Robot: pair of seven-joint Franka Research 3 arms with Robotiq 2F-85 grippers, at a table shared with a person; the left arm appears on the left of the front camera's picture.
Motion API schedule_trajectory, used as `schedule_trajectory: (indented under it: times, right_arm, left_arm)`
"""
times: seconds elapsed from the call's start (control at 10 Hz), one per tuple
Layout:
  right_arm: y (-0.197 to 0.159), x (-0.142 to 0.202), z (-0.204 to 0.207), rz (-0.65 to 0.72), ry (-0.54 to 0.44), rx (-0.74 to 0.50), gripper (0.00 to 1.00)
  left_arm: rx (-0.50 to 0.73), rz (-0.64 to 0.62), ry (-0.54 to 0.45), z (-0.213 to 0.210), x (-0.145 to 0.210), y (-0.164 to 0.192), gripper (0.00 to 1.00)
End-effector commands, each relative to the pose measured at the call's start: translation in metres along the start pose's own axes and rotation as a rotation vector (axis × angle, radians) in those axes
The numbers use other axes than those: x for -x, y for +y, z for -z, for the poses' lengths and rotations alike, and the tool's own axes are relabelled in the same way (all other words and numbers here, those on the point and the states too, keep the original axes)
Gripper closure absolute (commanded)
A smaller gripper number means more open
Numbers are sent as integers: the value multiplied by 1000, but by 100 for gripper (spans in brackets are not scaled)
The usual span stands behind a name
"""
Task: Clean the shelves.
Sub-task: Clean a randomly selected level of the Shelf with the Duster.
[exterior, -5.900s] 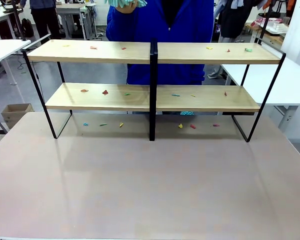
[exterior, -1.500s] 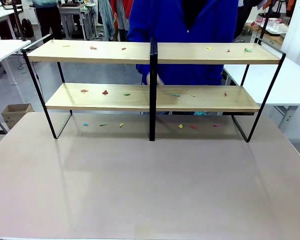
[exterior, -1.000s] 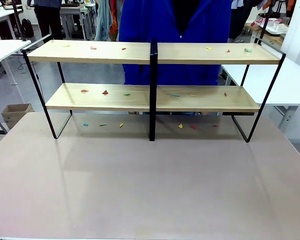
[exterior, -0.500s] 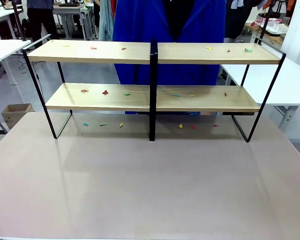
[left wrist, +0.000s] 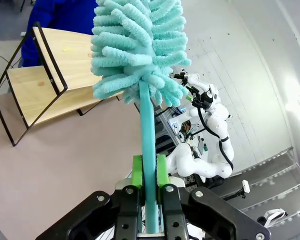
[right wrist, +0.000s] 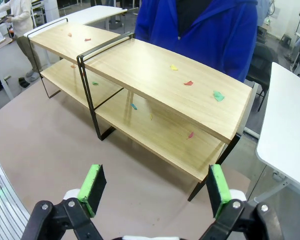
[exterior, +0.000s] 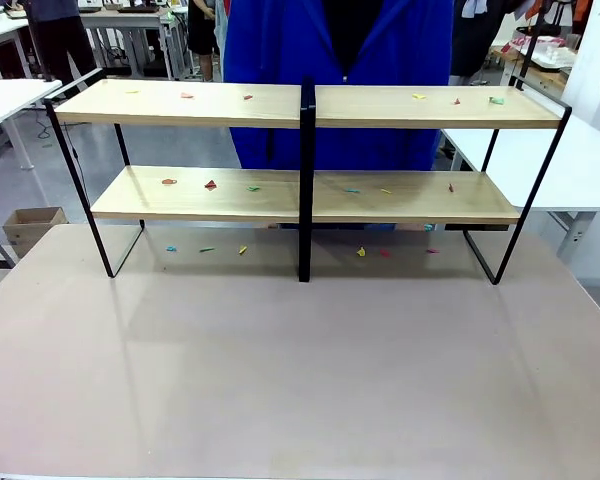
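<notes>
Scraps (exterior: 210, 185) lie on both shelves (exterior: 270, 206) and the table (exterior: 280, 380) beneath.

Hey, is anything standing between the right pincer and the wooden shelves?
Nothing visible does. The open right pincer faces the two-tier light-wood shelves in their black metal frame, with just brownish tabletop between them. The person in a blue jacket stands on the shelves' far side.

a lab or workshop: white worktables (exterior: 580, 165), cluttered benches (exterior: 130, 18) behind
</notes>
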State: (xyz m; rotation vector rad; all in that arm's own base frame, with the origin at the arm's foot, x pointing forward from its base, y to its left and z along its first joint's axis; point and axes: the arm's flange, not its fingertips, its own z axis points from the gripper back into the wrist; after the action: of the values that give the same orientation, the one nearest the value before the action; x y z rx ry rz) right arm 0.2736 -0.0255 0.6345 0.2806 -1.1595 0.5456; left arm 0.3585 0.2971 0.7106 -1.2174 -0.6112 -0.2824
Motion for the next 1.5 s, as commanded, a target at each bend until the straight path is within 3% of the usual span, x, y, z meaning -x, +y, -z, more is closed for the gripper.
schedule_trajectory:
  times: [0.0,0.1,0.4,0.5,0.7,0.8,0.9,1.0,1.1,1.2,1.3,1.4]
  right_arm:
    - [0,0,-1,-1,-1,0,0]
    - [0,0,-1,-1,-1,0,0]
    - [0,0,-1,-1,-1,0,0]
    - [0,0,-1,-1,-1,0,0]
    - [0,0,-1,-1,-1,0,0]
    - [0,0,-1,-1,-1,0,0]
    - [0,0,-1,-1,-1,0,0]
    - [0,0,-1,-1,-1,0,0]
    - [0,0,-1,-1,-1,0,0]
    - [0,0,-1,-1,-1,0,0]
    - [0,0,-1,-1,-1,0,0]
    - [0,0,-1,-1,-1,0,0]
  left_arm:
    - [10,-6,-13,-1,-1,-4,100]
    - [0,0,0,0,0,0,88]
    - [-53,84,513,59,58,4,88]
    - [-103,111,614,80,77,7,88]
    - [-73,165,913,137,124,11,88]
    - [-82,203,994,160,138,11,88]
    - [-176,169,967,179,143,12,88]
    - [-80,112,934,153,122,14,88]
    - [-80,112,934,153,122,14,88]
    - [-109,140,1005,174,137,12,88]
    - [-146,133,975,202,130,10,88]
    - [-132,111,881,266,124,4,88]
